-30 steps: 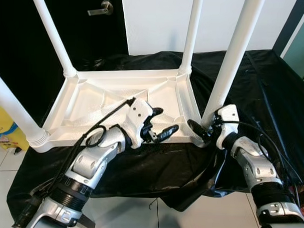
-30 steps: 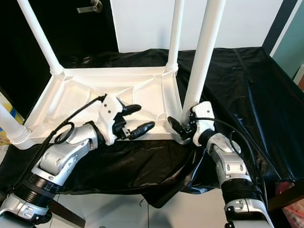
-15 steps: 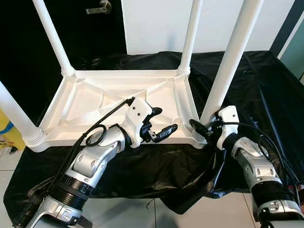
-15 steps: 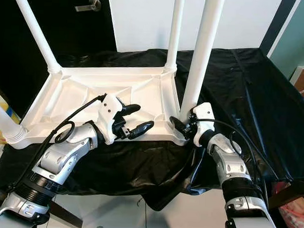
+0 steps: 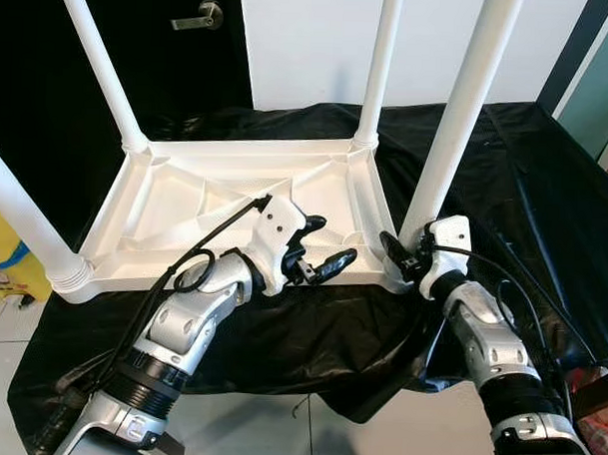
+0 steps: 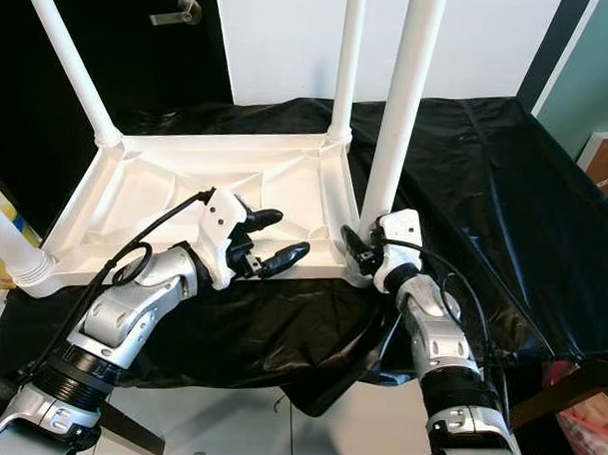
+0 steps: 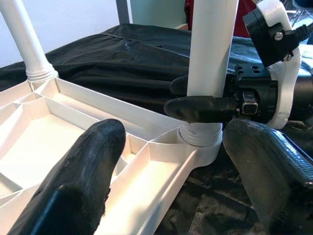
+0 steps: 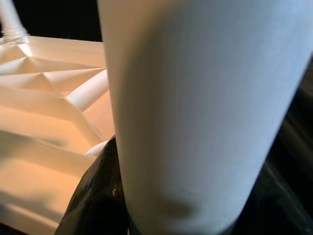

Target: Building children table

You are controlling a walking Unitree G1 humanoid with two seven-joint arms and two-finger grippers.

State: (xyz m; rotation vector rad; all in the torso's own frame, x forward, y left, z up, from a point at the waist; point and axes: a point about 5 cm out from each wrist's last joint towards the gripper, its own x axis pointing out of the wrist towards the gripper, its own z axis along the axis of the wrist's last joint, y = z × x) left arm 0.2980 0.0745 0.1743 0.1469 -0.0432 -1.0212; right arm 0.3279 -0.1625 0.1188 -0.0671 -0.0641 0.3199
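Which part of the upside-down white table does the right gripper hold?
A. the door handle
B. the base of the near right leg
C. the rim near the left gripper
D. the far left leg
B: the right gripper has its black fingers closed around the near right leg just above its socket.

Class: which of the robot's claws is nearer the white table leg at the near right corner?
Right. The right claw grips the white table leg at its base; the left claw hovers open beside it.

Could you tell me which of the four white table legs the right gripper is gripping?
The near-right leg, standing in the corner socket of the upturned tabletop closest to the robot's right arm. The right gripper clasps its base; the other three legs stand untouched.
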